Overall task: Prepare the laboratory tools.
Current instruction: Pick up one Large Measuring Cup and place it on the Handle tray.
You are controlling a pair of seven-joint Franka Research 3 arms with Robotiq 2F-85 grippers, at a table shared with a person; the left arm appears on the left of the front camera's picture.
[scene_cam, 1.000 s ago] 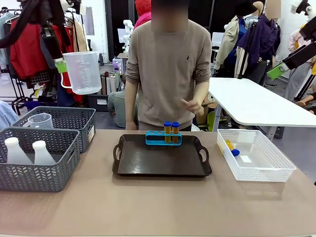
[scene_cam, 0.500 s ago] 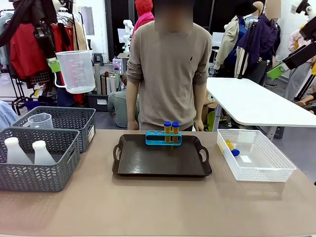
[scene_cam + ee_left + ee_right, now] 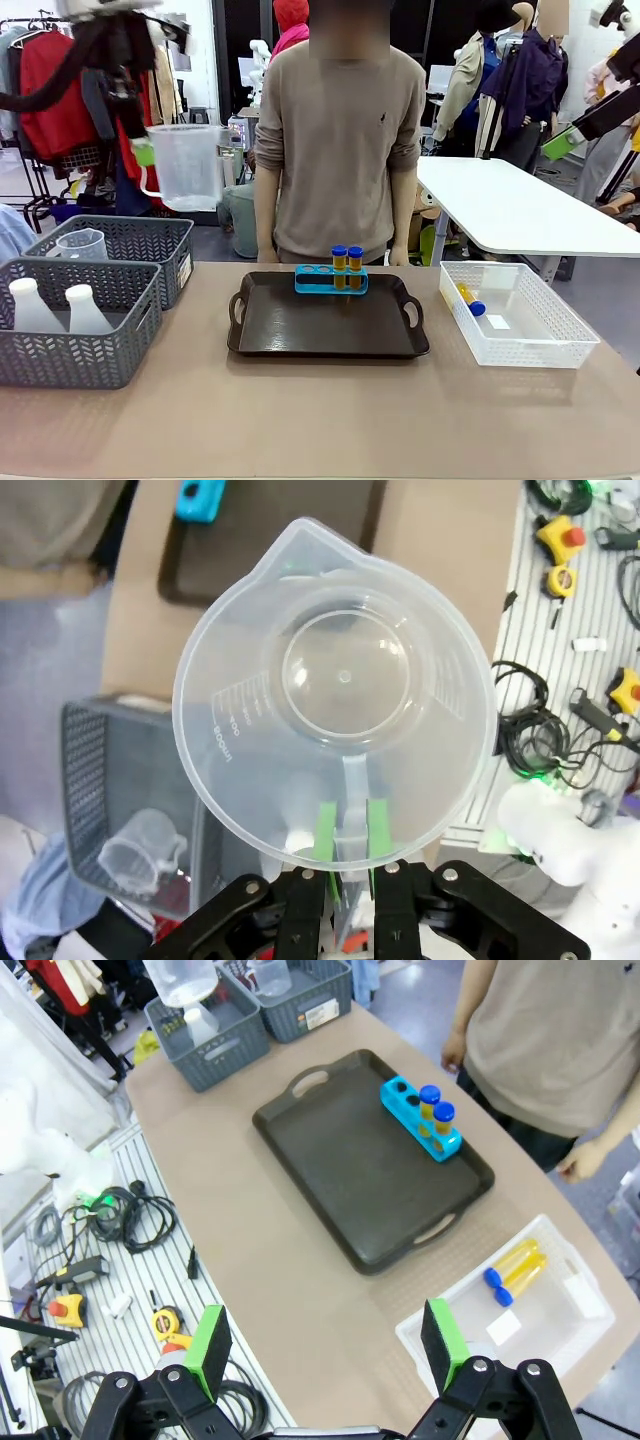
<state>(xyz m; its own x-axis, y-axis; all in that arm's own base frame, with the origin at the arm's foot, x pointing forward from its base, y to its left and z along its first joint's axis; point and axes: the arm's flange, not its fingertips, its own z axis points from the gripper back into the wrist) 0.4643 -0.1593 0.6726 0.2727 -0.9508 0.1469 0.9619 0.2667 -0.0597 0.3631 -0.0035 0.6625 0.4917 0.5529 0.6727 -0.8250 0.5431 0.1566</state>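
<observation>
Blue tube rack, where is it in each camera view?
Front view: blue rack at centre, far edge of the black tray.
Left wrist view: blue rack at the top edge, left, cut off.
Right wrist view: blue rack upper middle, by the person.
Shared landmark: that black tray under it.

Printed on beaker (image 3: 340,680) wall: graduation scale with figures, too faint to read. Stuck on grey basket (image 3: 130,262): white label (image 3: 184,268), illegible.
</observation>
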